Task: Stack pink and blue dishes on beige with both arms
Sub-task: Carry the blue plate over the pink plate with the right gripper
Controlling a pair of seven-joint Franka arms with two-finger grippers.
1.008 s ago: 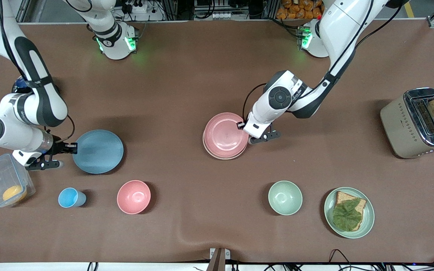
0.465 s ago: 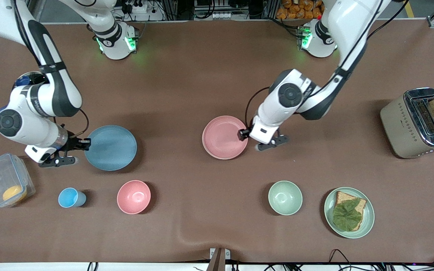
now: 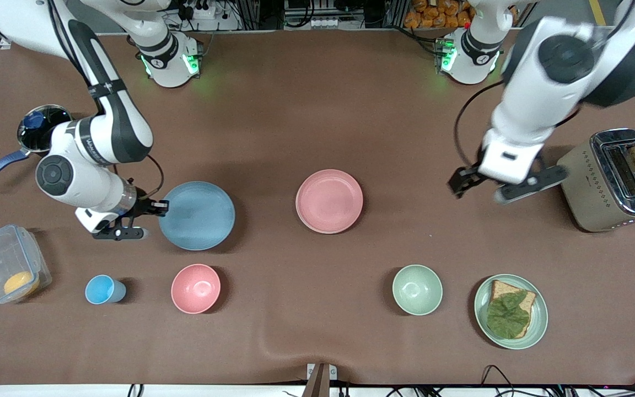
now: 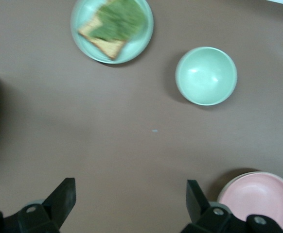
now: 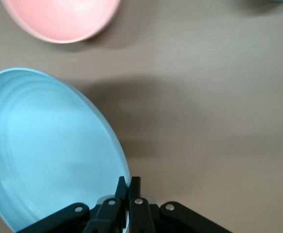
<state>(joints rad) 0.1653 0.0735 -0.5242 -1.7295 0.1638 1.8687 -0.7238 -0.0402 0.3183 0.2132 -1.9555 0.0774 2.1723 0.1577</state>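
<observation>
I see the pink plate resting on the beige plate mid-surface. My right tool is clamped on the rim of the blue plate, carried above the surface toward the pink plate. My left tool hangs open beside the toaster

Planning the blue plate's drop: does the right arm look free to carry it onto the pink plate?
Probably yes. The right gripper is shut on the blue plate, bare table separates it from the pink plate, and the left gripper, jaws open, hangs near the toaster.
</observation>
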